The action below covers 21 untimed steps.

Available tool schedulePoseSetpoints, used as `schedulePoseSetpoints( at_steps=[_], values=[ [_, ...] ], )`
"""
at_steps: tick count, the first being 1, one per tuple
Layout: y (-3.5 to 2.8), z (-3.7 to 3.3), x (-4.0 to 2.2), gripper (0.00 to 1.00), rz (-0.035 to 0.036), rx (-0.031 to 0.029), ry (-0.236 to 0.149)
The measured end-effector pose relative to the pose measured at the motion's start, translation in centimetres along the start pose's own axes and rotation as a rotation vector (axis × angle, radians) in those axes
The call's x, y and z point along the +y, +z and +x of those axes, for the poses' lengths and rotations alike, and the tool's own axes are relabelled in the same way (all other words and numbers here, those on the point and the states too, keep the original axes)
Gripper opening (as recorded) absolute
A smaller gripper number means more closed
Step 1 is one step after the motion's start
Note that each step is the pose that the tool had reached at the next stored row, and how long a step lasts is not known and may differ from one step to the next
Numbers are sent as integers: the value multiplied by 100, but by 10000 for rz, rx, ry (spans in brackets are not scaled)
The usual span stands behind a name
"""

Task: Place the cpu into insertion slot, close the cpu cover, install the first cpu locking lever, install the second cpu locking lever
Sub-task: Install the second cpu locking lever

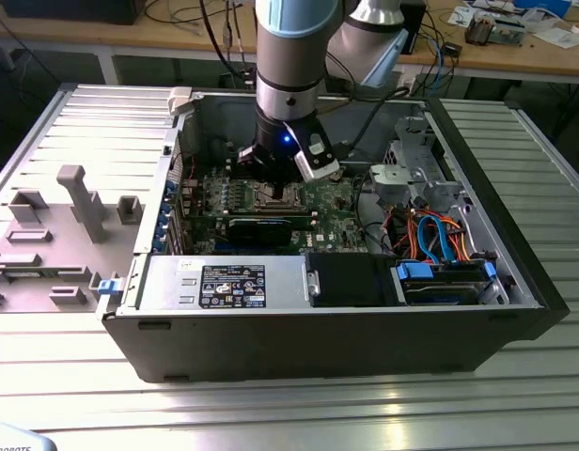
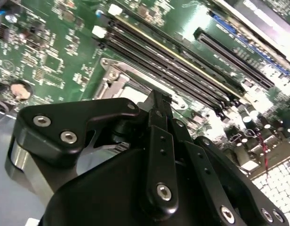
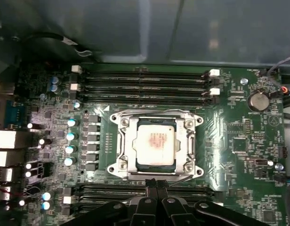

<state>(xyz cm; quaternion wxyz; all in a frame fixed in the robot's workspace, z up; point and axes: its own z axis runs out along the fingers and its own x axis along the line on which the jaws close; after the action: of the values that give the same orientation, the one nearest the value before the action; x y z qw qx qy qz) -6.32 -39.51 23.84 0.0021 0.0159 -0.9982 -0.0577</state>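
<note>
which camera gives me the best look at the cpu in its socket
The first wrist view: it looks straight down on the cpu, framed by the cpu cover. The exterior view has the arm over that spot; in the second wrist view the gripper covers it.

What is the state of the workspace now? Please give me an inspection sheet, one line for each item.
Surface: ribbed metal table with an open computer case lying on it.
Job's things: the cpu sits in its socket on the green motherboard; the cpu cover frames it, lying flat around it.
Clutter: a grey moulded tray lies on the table at the exterior view's left.
Hand: the hand hangs over the socket's edge, fingers together, holding nothing that can be seen.
Cables: orange and blue cables inside the case at the exterior view's right.
Surroundings: a wooden bench with wires and small parts behind.
</note>
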Motion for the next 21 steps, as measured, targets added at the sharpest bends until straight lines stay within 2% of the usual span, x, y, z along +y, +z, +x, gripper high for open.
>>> schedulePoseSetpoints(
  at_steps=[3, 5, 8, 9, 10, 11, 16, 19, 21],
  values=[
    [17, 59, -15, 11, -31, 8, 0],
    [17, 84, -42, 11, -86, 9, -1],
    [17, 106, -55, 11, -200, 9, 3],
    [17, 114, -65, 11, -274, 13, 0],
    [18, 116, -73, 11, -317, 18, 1],
    [23, 123, -95, 11, -347, 42, 6],
    [48, 171, -122, 11, -363, 103, 14],
    [59, 194, -125, 11, -414, 110, 14],
    [61, 195, -126, 11, -425, 110, 14]
  ],
)
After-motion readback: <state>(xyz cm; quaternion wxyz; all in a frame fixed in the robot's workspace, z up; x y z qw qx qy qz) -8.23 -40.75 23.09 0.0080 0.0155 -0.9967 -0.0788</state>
